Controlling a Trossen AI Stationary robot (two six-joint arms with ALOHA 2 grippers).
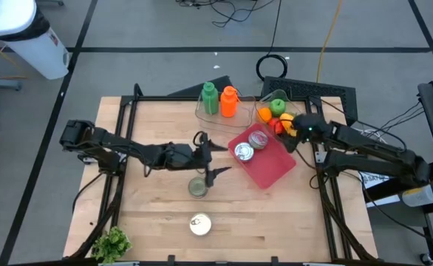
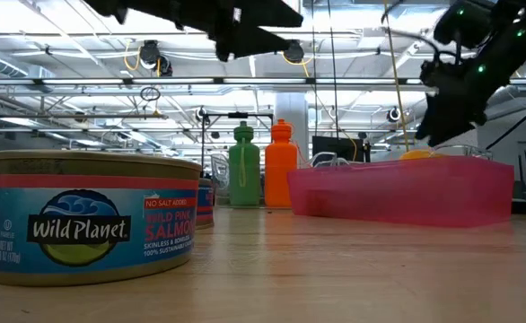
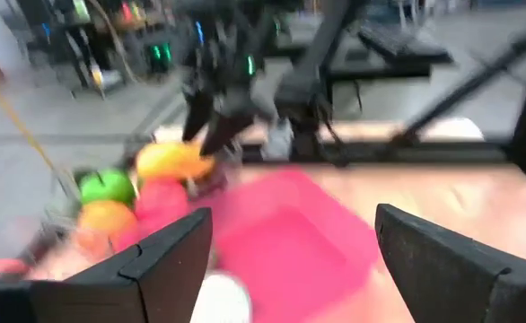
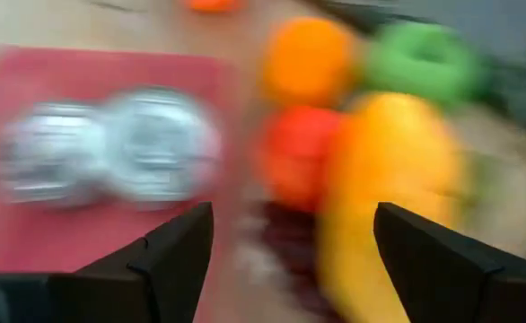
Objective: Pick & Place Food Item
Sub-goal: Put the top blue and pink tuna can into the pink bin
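Two tools open over a bench with cans and fruit

The left tool (image 1: 215,158) hangs wide open and empty above the middle of the bench (image 1: 150,222), high up and off to one side of a can (image 1: 197,188). Another can (image 1: 200,224) sits nearer the front edge. The right tool (image 1: 289,127) is open and empty too, by the fruit pile (image 1: 274,113) beside the pink tray (image 1: 272,166), which holds two cans (image 1: 250,145).

Four cans (image 1: 244,152), two bottles (image 1: 210,99)
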